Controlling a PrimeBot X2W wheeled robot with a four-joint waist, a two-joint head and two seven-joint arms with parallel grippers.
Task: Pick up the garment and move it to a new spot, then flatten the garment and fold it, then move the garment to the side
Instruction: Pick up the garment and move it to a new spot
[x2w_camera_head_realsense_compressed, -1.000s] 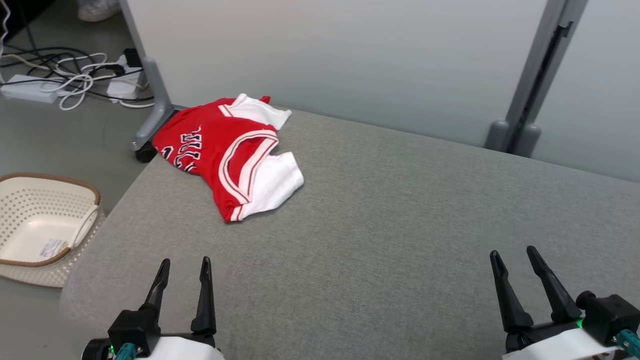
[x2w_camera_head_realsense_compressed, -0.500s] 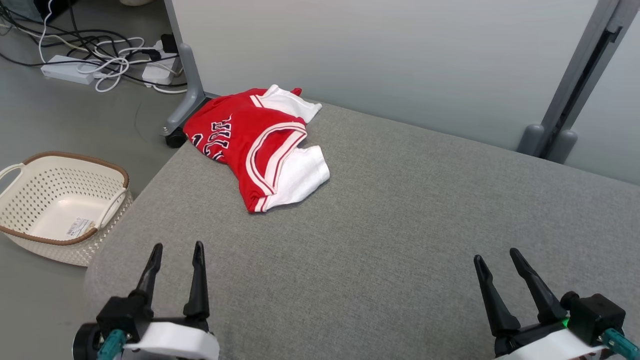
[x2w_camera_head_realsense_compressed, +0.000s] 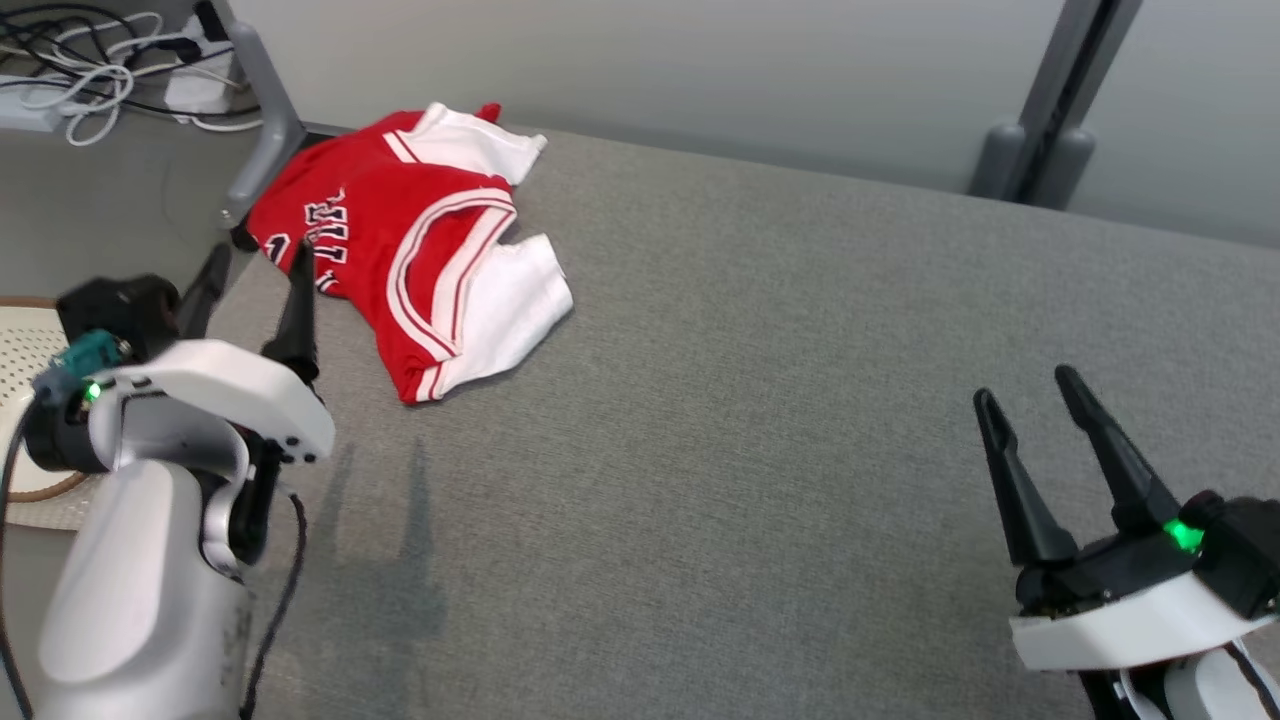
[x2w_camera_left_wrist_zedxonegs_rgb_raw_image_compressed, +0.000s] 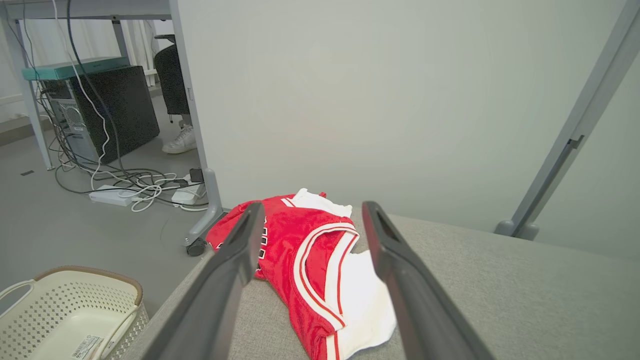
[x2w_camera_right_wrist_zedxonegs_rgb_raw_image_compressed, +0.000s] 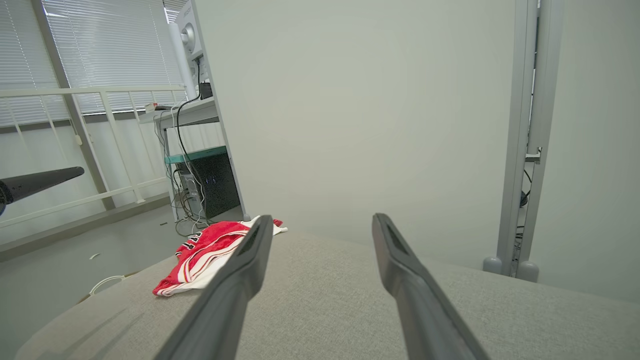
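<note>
A crumpled red and white jersey (x2w_camera_head_realsense_compressed: 400, 250) lies at the far left corner of the grey padded surface (x2w_camera_head_realsense_compressed: 750, 350), its left edge hanging at the corner. My left gripper (x2w_camera_head_realsense_compressed: 260, 250) is raised and open just left of and in front of the jersey, fingers apart with nothing between them. In the left wrist view the jersey (x2w_camera_left_wrist_zedxonegs_rgb_raw_image_compressed: 305, 250) lies ahead beyond the open left gripper (x2w_camera_left_wrist_zedxonegs_rgb_raw_image_compressed: 312, 205). My right gripper (x2w_camera_head_realsense_compressed: 1023, 385) stands open at the lower right, far from the jersey. The right wrist view has the jersey (x2w_camera_right_wrist_zedxonegs_rgb_raw_image_compressed: 205, 255) far off to the left of the right gripper (x2w_camera_right_wrist_zedxonegs_rgb_raw_image_compressed: 322, 217).
A white perforated basket (x2w_camera_left_wrist_zedxonegs_rgb_raw_image_compressed: 65, 310) stands on the floor left of the surface. Cables and a power strip (x2w_camera_head_realsense_compressed: 70, 90) lie on the floor behind it. A partition leg on a castor (x2w_camera_head_realsense_compressed: 255, 150) stands at the jersey's corner. A grey post (x2w_camera_head_realsense_compressed: 1050, 100) rises at the back right.
My left arm has risen and reached forward to the jersey's near left side. The right gripper has lifted a little. The head camera has shifted; the jersey has not moved.
</note>
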